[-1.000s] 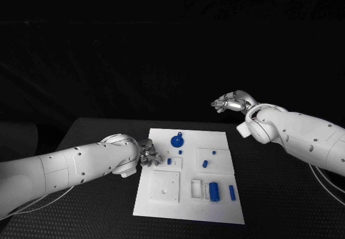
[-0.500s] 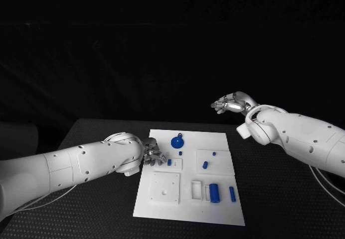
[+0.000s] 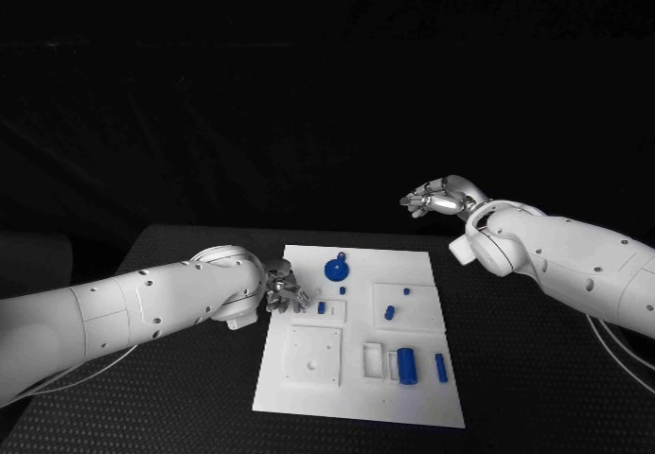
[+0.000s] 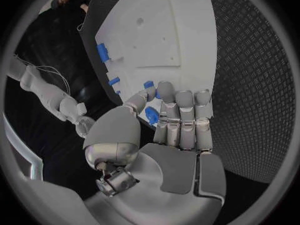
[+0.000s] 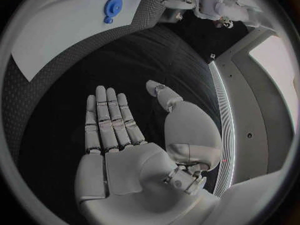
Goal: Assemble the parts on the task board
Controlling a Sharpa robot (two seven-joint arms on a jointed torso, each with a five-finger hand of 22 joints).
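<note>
The left hand [image 3: 284,290] sits low over the nine o'clock edge of the task board [image 3: 311,397], its fingers [image 4: 185,117] curled and close together, the thumb curved in beside them; in the left wrist view a small blue part [image 4: 152,115] shows between thumb and fingers, but whether it is pinched or merely lying on the board behind them I cannot tell. Moving rightward across the board on the black counter [image 3: 164,397], a short blue peg [image 3: 321,306] lies just beside that hand, a round blue gear-like part [image 3: 336,270] sits toward twelve o'clock, a small slanted blue piece [image 3: 389,310] lies near the centre, and a blue cylinder [image 3: 405,363] and a slimmer blue bar [image 3: 441,367] stand side by side toward five o'clock. The right hand [image 3: 439,198] hangs raised beyond the board's one o'clock corner, well apart from every part, its fingers extended, holding nothing. The step in hand looks like picking up or seating one of the small parts at the board's left side. The next move probably calls for a firm pinch on the peg and a careful, upright alignment over its socket before pressing down.
</note>
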